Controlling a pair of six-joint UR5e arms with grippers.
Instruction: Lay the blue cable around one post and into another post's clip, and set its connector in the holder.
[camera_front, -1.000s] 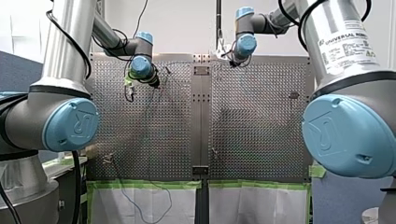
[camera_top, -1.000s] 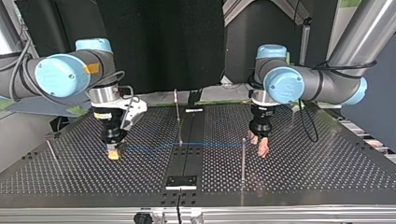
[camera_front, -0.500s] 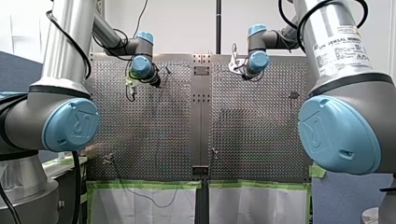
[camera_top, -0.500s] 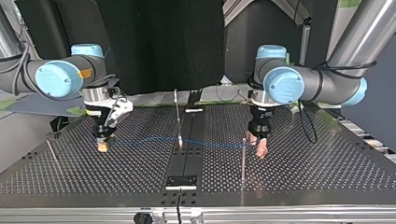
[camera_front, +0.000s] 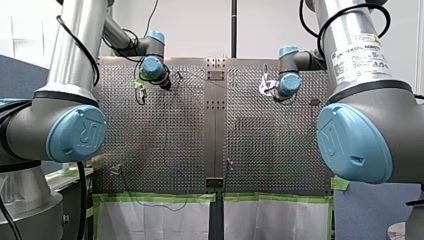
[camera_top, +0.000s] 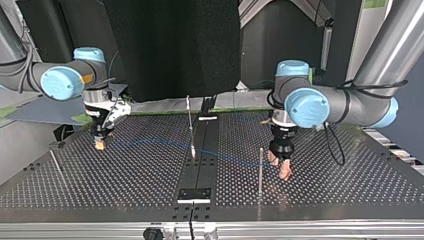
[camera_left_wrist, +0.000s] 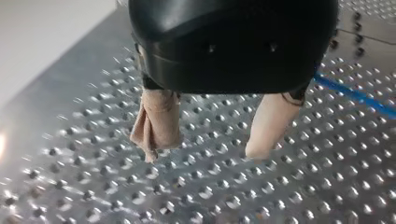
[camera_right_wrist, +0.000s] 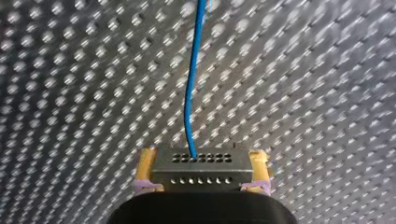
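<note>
Near edge of top view: post (camera_top: 260, 170) upright on tabletop (camera_top: 350, 195). Just beside it, left jaws stand apart, beige pads (camera_top: 286, 171) low over tabletop, cable (camera_top: 230, 159) close by but clear of them. Cable runs slack across tabletop past middle post (camera_top: 190, 125); contact with either post cannot be told. Farther back, at view's left, right jaws clamped on connector (camera_right_wrist: 201, 170) between yellow pads (camera_right_wrist: 145, 168), cable leading straight ahead from it.

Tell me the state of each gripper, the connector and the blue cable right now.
right gripper: fingers shut on the connector.
connector: gripped on both sides, cable leading out ahead.
left gripper: fingers open, nothing between them.
blue cable: slack, trailing from the connector toward the left gripper.
</note>
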